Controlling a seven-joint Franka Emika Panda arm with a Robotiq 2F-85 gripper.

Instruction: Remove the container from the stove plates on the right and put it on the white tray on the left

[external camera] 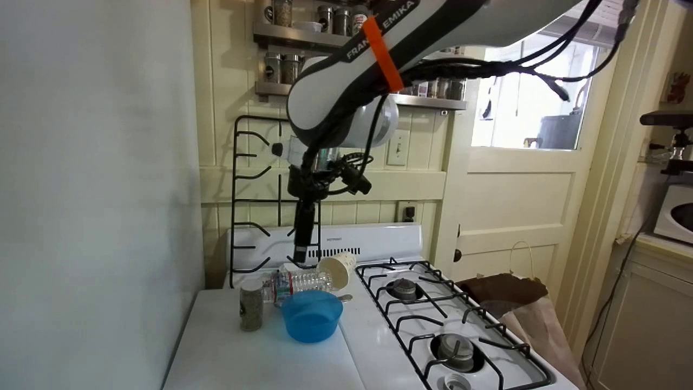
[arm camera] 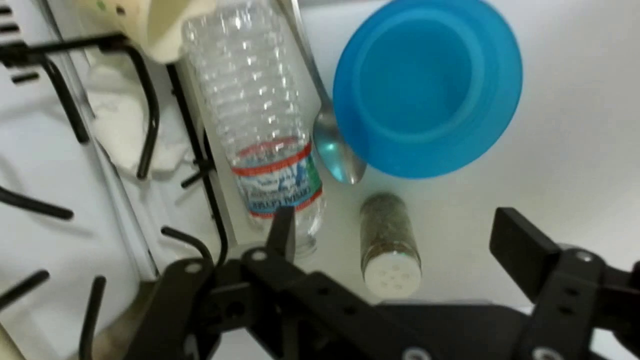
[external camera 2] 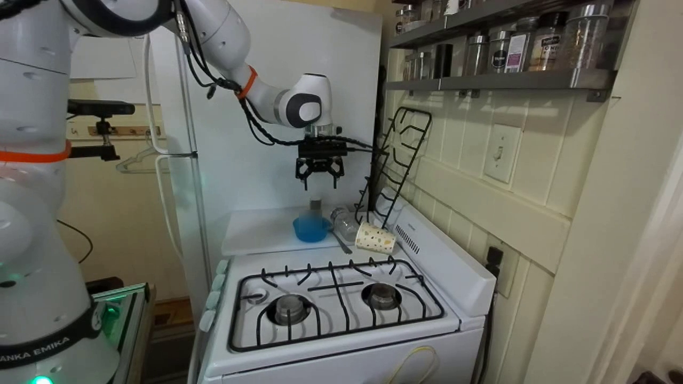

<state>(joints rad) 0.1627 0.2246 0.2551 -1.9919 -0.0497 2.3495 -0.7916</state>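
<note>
The container, a small upright jar (external camera: pixel 251 310) with grey-green contents and a pale lid, stands on the white tray (external camera: pixel 260 363), the flat white surface left of the burners. The jar also shows in an exterior view (external camera 2: pixel 315 205), partly behind the blue bowl, and in the wrist view (arm camera: pixel 387 230). My gripper (external camera 2: pixel 320 185) is open and empty, well above the white surface. In the wrist view the jar appears between the spread fingers (arm camera: pixel 395 225), pale lid toward the camera; the exterior views show the fingers apart from it.
A blue bowl (external camera: pixel 312 319) stands beside the jar. A clear bottle (arm camera: pixel 255 100), a spoon (arm camera: pixel 332 145) and a cream-coloured cup (external camera 2: pixel 375 238) lie close by. A black grate (external camera: pixel 235 200) leans against the wall. The stove burners (external camera 2: pixel 291 309) are under another grate. A tall white fridge (external camera 2: pixel 277 106) stands behind.
</note>
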